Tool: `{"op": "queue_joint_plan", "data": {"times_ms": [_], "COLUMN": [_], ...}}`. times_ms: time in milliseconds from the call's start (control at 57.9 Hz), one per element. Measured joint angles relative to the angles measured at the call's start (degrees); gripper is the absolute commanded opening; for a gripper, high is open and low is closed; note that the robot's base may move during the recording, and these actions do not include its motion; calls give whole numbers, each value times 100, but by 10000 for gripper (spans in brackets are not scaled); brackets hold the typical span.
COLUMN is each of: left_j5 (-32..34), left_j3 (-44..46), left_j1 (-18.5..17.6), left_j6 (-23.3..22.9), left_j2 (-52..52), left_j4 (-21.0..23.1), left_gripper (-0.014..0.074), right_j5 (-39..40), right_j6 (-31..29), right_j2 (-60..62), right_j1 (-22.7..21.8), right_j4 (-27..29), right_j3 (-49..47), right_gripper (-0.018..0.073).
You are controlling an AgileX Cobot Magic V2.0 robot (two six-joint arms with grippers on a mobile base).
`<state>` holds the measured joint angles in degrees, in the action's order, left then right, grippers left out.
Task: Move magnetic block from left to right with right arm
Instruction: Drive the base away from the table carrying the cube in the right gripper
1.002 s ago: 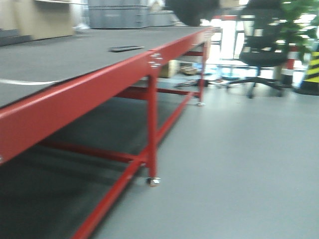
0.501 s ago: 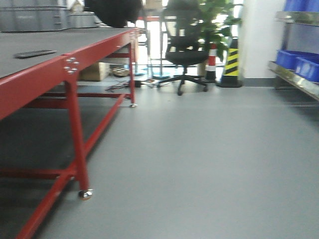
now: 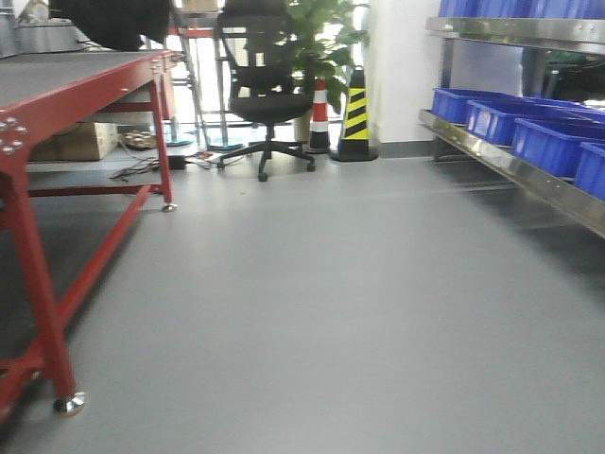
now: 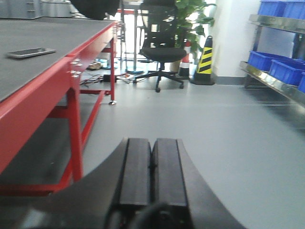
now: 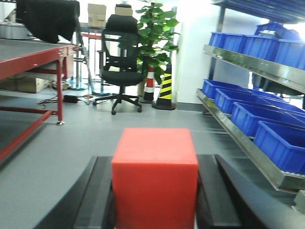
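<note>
Magnetic block [image 5: 155, 179] clamped between right claw [image 5: 155, 200] fingers [image 5: 97, 195].

Red-framed table [image 3: 95, 87] at left; dark tabletop [image 4: 43, 28] with a phone [image 4: 31, 52] lying flat. Cardboard box [image 3: 71, 142] and cables [image 3: 142, 168] underneath. Black office chair [image 3: 265, 95] at back, potted plant [image 3: 321, 38] behind it, red-white cone [image 3: 319, 118] and yellow-black cone [image 3: 355, 113] beside. Blue bins [image 3: 548, 142] on metal shelf [image 3: 492, 156] at right. Grey floor [image 3: 331, 303].
</note>
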<state>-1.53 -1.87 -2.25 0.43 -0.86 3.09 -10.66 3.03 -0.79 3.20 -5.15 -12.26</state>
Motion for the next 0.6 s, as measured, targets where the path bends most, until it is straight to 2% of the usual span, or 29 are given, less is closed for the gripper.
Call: {"op": "queue_joint_plan", "data": {"times_ms": [605], "left_j5": [0], "left_j3": [0], "left_j1": [0], "left_j6": [0], "left_j2": [0], "left_j4": [0], "left_gripper": [-126], "right_j5": [13], "right_j6": [0], "right_j2": [0], "right_j1": [0], "right_j4": [0], "right_j3": [0], "right_gripper": [265]}}
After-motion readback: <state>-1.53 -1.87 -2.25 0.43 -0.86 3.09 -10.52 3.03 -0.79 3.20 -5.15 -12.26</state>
